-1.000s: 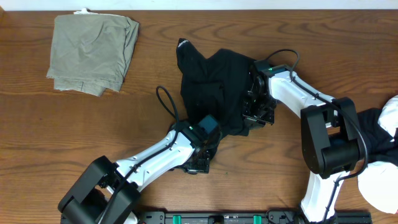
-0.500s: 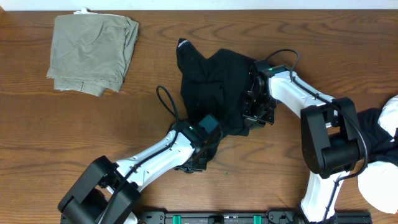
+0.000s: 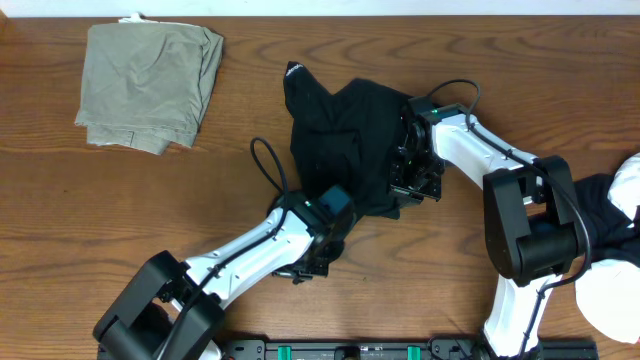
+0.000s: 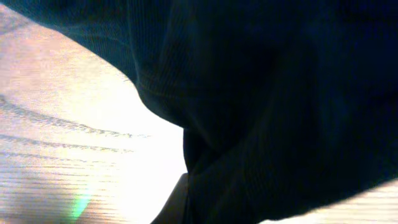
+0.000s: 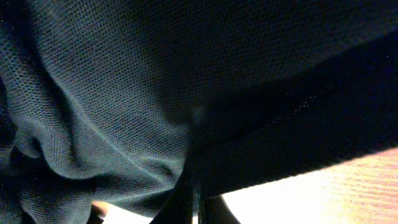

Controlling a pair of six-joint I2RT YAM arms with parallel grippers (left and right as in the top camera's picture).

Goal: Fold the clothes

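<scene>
Early stage: black garment (image 3: 345, 140) lies crumpled mid-table, not folded yet. L gripper (image 4: 186, 202) and R gripper (image 5: 194, 202) both clenched on its fabric. More clothes (image 3: 612, 200) wait at R edge; khaki garment (image 3: 150, 85) sits folded at far L corner.

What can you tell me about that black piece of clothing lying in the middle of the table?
The black garment is soft, finely knit fabric, crumpled in a loose heap with deep folds, not yet folded. It lies on the wooden table, near the middle. A tiny white mark seems to show at its upper left tip. The left arm's fingers pinch its near edge, and the right arm's fingers pinch its right side. Close up, a stitched hem runs along the edge.
</scene>
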